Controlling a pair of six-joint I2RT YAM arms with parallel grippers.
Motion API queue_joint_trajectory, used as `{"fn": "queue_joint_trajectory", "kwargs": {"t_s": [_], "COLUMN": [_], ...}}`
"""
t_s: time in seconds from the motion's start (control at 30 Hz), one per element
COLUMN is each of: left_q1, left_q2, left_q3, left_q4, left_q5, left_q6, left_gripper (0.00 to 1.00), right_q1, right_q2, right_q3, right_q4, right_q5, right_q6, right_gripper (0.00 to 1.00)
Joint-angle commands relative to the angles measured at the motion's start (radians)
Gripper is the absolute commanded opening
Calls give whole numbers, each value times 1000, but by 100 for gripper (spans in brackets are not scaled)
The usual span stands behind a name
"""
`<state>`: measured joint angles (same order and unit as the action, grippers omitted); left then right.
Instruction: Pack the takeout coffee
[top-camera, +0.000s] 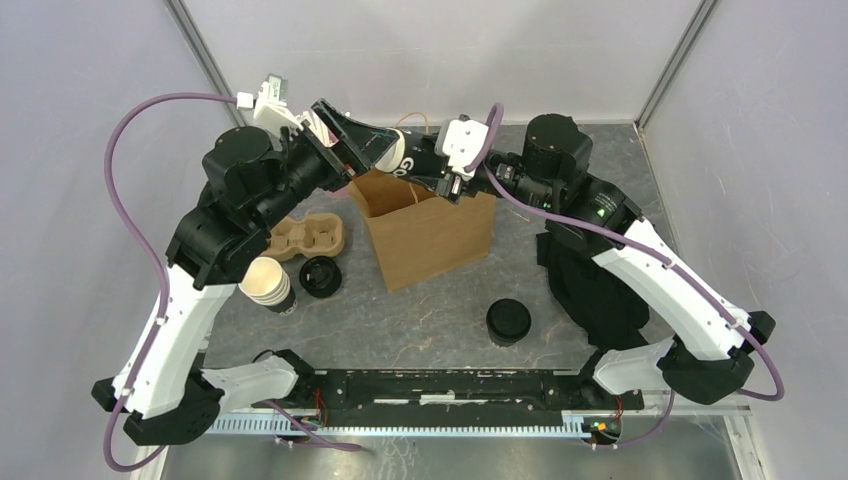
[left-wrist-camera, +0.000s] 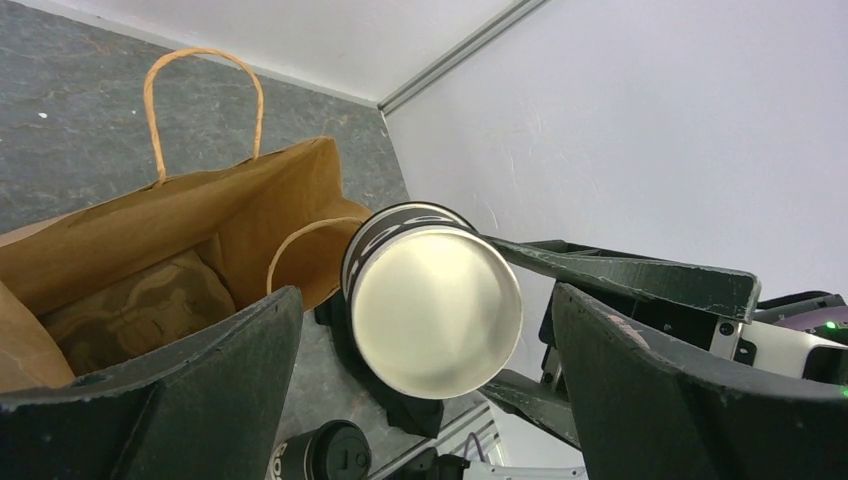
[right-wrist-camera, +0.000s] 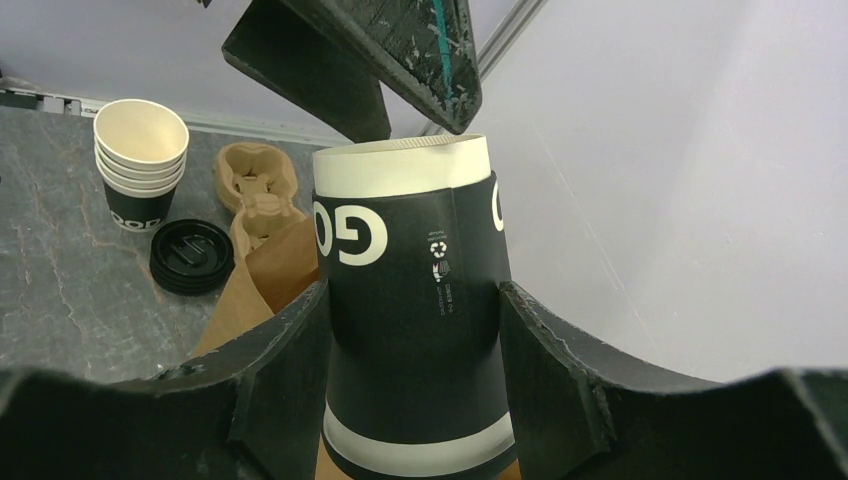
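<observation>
Left gripper (left-wrist-camera: 425, 292): jaws wide apart, empty, above the bag's (top-camera: 430, 235) far edge.
Right gripper (right-wrist-camera: 410, 320): jaws clamped on the coffee cup (right-wrist-camera: 410, 240).
Coffee cup: lidded, held above the bag's far edge.

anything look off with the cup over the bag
Yes: the cup in the right gripper, held over the paper bag, is tipped on its side. Its cream base faces the open left gripper, while black lids lie unused on the table.

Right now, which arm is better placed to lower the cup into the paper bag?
Right, probably: the right claw grips the cup by the open bag; the left claw stands open, holding nothing.
</observation>
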<state>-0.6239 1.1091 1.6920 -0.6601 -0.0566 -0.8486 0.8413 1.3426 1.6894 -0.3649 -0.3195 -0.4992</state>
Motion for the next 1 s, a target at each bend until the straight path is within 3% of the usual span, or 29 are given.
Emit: {"fn": "queue_joint_trajectory", "kwargs": {"t_s": [0.0, 0.4, 0.5, 0.6, 0.8, 0.97], "left_q1": [0, 0, 0, 0, -1, 1], "left_q2": [10, 58, 61, 52, 0, -16], "left_q3": [19, 32, 28, 7, -93, -116], "left_q4": [32, -32, -28, -8, 84, 83], "left_q5": [51, 89, 95, 102, 111, 61], "left_q6": [-20, -14, -23, -48, -156, -207], "left_gripper": [99, 87, 82, 71, 53, 47], "right_q1": [-2, -3, -3, -3, -1, -2], "right_q2": [-22, -23, -25, -30, -46, -84], "right_q3": [-4, -4, -6, -13, -28, -61], "right_q4": [26, 6, 0, -5, -5, 8], "right_q5": [-15, -14, -12, -2, 28, 118], "right_q6": [0, -16, -20, -21, -5, 31], "right_gripper": [51, 51, 51, 52, 65, 98]}}
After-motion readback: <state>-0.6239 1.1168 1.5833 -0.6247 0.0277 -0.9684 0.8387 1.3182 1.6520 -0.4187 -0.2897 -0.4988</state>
